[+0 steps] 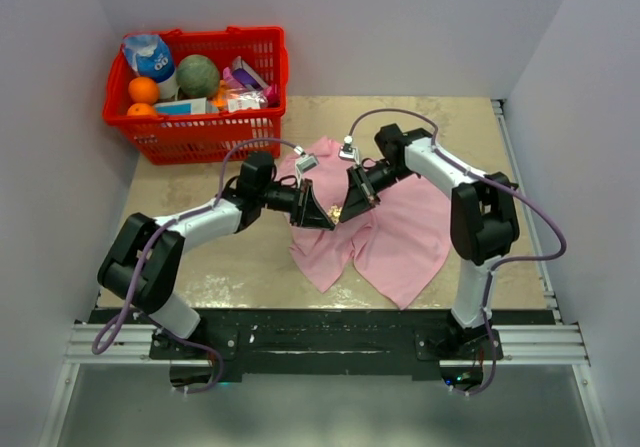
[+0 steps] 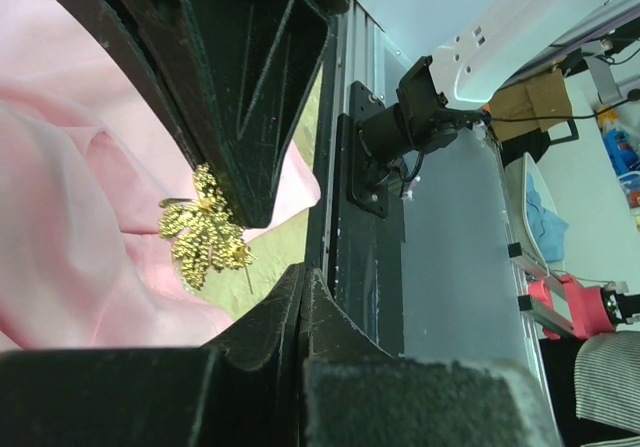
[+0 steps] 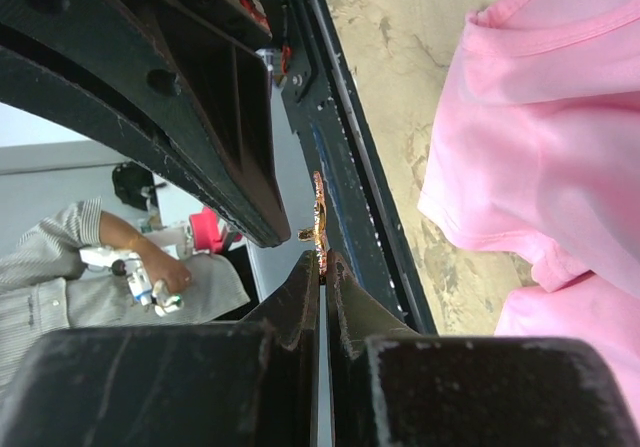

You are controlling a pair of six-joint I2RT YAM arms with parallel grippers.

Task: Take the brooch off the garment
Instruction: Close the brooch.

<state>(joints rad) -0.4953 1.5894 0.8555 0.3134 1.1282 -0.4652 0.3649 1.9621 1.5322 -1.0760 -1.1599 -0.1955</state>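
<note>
both over garment (image 1: 400, 237): right jaws clamped on brooch (image 3: 318, 217), left jaws closed beside it.

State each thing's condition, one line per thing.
right tool: shut on the brooch
left tool: shut, tip near the brooch
brooch: pinched at its edge; whether still pinned, unclear
shirt: lying rumpled under both tools
basket: upright, filled

Overhead, two wrist close-ups sharing brooch (image 2: 205, 229)
</note>
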